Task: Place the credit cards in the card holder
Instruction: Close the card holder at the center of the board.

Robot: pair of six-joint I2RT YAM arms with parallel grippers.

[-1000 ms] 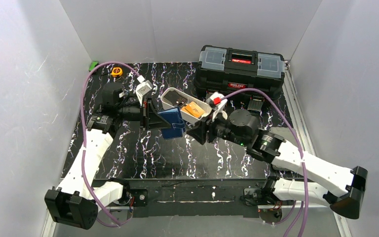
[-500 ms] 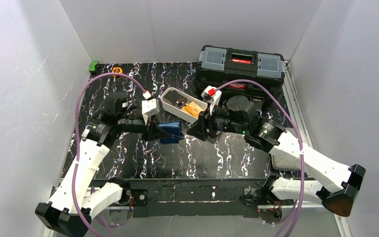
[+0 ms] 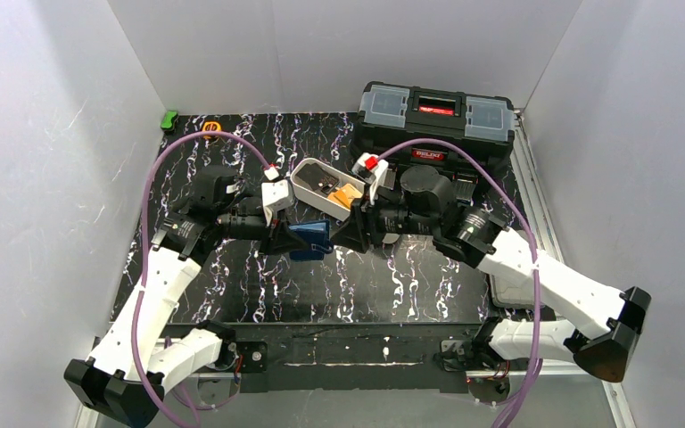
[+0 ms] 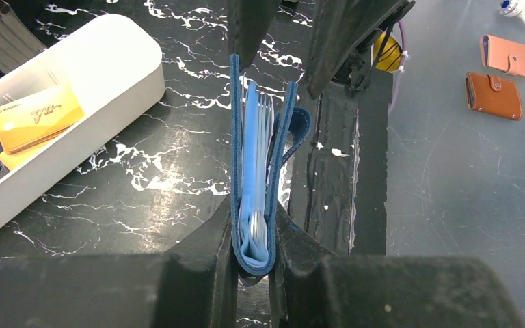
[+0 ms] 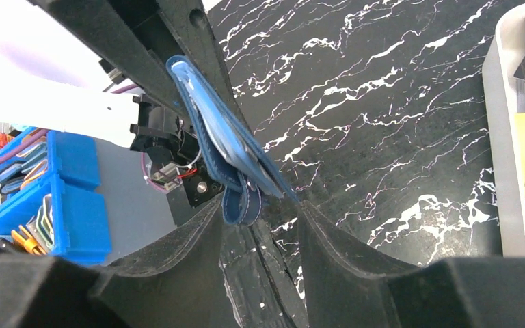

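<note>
The navy card holder (image 3: 311, 239) hangs edge-on above the mat, folded, with my left gripper (image 3: 288, 239) shut on its spine. In the left wrist view the card holder (image 4: 260, 150) shows light blue pockets between its covers, clamped in the left gripper (image 4: 255, 222). My right gripper (image 3: 342, 234) faces it from the right, open. The holder's snap tab (image 5: 240, 203) reaches between the right gripper (image 5: 260, 210) jaws, with a gap on the right side. The credit cards, an orange one (image 3: 350, 195) and dark ones (image 3: 325, 185), lie in the white tray (image 3: 304, 177).
A black toolbox (image 3: 435, 119) stands at the back right. A yellow tape measure (image 3: 211, 129) and a small green thing (image 3: 169, 118) lie at the back left. Off the table lie two brown wallets (image 4: 493, 96) and blue bins (image 5: 68, 205).
The left arm has lowered and turned the card holder edge-on. The right gripper has barely moved beside the holder, and its jaws have narrowed a little.
</note>
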